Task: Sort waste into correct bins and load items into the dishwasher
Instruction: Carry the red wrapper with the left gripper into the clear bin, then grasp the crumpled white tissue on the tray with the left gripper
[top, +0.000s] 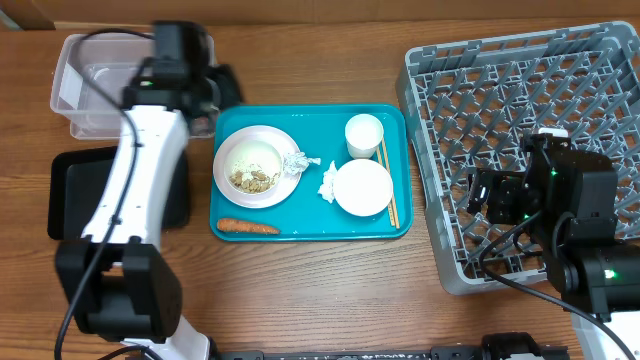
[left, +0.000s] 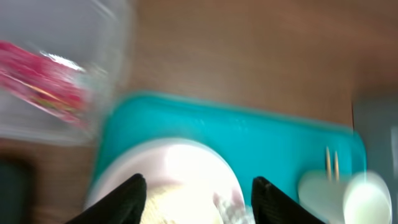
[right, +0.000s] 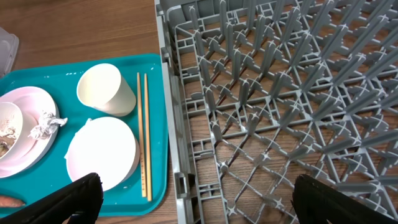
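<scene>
Between tub (top: 100, 70) and rack (top: 480, 90), the tray (top: 310, 125) crowds cup (top: 364, 135), chopsticks (top: 386, 180), foil (top: 297, 162), carrot (top: 247, 227); left gripper (left: 199, 193) and right gripper (right: 199, 202) jaws gape wide, empty.

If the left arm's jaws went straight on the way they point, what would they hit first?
Probably the white plate on the teal tray: in the wrist view it fills the gap between the open jaws of the left gripper. That picture is blurred, so depth is unclear.
</scene>
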